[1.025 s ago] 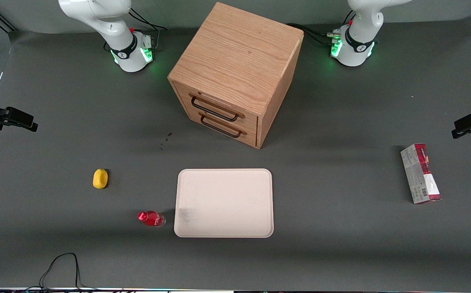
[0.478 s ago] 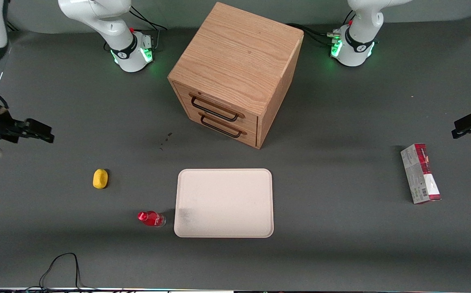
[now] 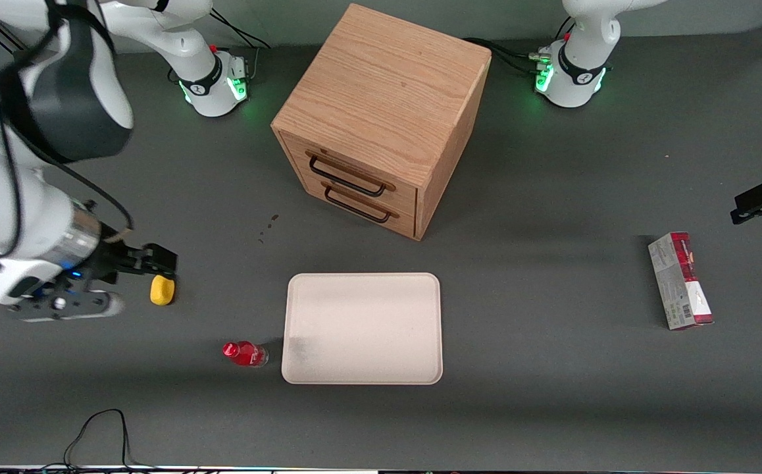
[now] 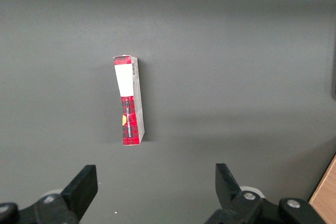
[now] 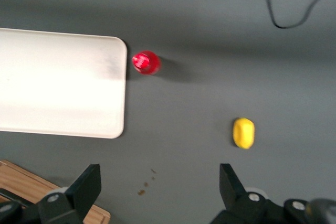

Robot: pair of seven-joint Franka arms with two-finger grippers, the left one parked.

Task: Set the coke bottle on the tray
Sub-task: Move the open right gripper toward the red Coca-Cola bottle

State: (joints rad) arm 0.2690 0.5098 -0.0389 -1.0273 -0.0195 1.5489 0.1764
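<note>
My gripper (image 3: 157,260), jaws open, hung approx. 10 o'clock of coke bottle (image 3: 244,353); likely light, slick; grip mid-body.

Upright coke bottle (image 3: 244,353) beside cream tray (image 3: 362,328)

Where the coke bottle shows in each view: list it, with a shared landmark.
Front view: coke bottle stands on the table beside the tray, nearer the camera than the gripper.
Right wrist view: coke bottle beside the tray's corner.
Left wrist view: not in it.
Shared landmark: the tray.
</note>
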